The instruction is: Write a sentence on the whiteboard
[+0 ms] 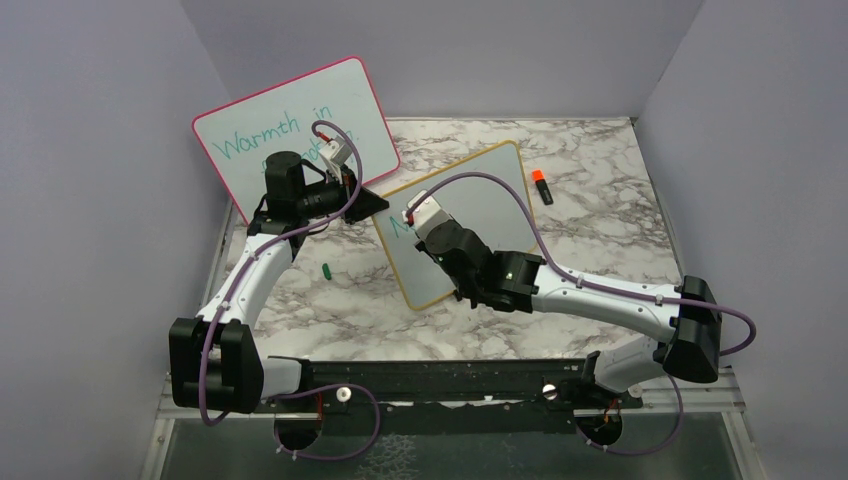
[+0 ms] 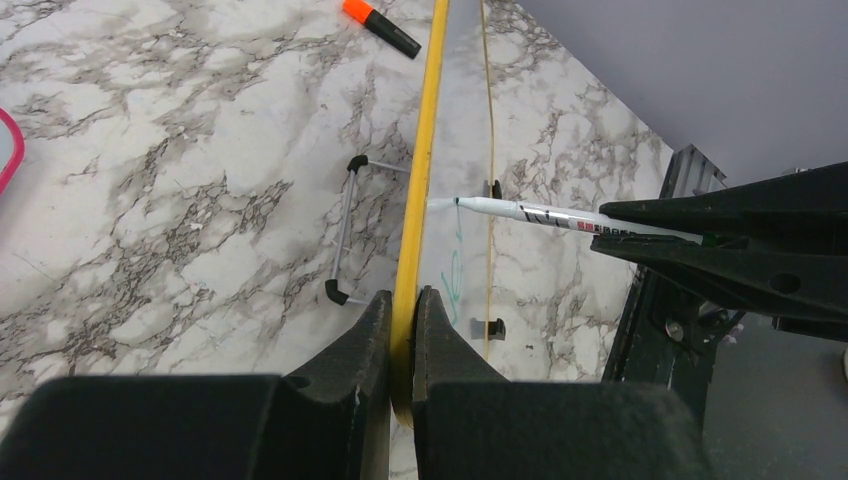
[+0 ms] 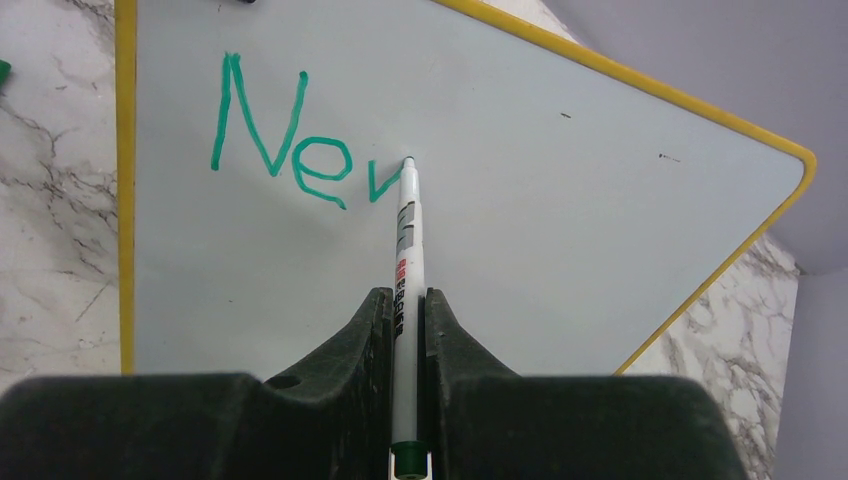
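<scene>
The whiteboard (image 1: 497, 195) with its yellow frame stands tilted on the marble table. My left gripper (image 2: 403, 300) is shut on the frame's edge (image 2: 425, 170) and holds the board from the left corner. A white marker (image 3: 407, 250) is gripped in my shut right gripper (image 3: 405, 300), with its green tip touching the board face. The sentence (image 3: 285, 145) reads "Ne" in teal-green, followed by a started stroke that ends at the tip. In the left wrist view the marker (image 2: 535, 214) meets the board from the right.
A larger pink-framed board (image 1: 290, 125) reading "Warmth in" leans at the back left. An orange-capped black marker (image 1: 541, 186) lies right of the yellow board. A small green cap (image 1: 326, 269) lies on the table by the left arm. Purple walls enclose the table.
</scene>
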`<state>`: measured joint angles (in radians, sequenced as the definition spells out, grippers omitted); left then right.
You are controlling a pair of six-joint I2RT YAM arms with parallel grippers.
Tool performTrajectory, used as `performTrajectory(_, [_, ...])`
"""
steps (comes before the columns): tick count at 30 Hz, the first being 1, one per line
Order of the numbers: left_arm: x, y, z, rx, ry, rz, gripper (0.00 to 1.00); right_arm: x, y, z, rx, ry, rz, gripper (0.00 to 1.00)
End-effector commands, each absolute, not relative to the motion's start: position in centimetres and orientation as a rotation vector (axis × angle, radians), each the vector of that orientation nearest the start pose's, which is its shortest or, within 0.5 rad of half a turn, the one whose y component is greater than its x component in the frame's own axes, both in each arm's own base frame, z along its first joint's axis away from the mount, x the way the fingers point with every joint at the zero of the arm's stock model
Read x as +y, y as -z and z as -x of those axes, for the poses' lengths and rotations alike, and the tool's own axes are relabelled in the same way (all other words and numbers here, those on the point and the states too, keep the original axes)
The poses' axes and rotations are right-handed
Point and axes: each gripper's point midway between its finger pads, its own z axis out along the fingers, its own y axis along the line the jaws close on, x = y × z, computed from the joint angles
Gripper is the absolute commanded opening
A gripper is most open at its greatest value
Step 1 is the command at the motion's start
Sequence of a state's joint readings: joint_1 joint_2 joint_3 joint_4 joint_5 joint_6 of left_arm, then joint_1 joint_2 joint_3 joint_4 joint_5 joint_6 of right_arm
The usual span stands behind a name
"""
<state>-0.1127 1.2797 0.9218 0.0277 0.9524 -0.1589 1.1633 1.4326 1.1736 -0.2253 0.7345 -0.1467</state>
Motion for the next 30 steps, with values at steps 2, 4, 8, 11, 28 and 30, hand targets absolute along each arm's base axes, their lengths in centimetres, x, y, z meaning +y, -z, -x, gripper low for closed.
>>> performTrajectory(2, [-18.6,-21.6,-32.3,1.876,1.059,-0.625,0.0,31.6,-24.9,-27.4,1.745,0.069,0.764,0.0])
performTrajectory(4, [-18.6,-21.7,-32.3,1.875,1.058,-0.626,0.0,31.4,-24.4,-27.2,1.762,0.072,0.774,0.0])
performTrajectory(8, [-18.6,-21.6,-32.3,1.878,1.058,-0.624,0.0,30.9,-23.3,-26.7,1.797,0.076,0.792,0.0])
performTrajectory(11, [-18.6,-21.6,-32.3,1.88,1.058,-0.623,0.0,30.6,-22.5,-26.4,1.823,0.08,0.803,0.0])
performTrajectory(28, [-18.6,-21.6,-32.3,1.877,1.053,-0.625,0.0,29.4,-21.2,-26.0,1.857,0.114,0.801,0.0])
performTrajectory(30, [-18.6,-21.6,-32.3,1.878,1.054,-0.625,0.0,29.3,-21.3,-26.0,1.854,0.11,0.797,0.0])
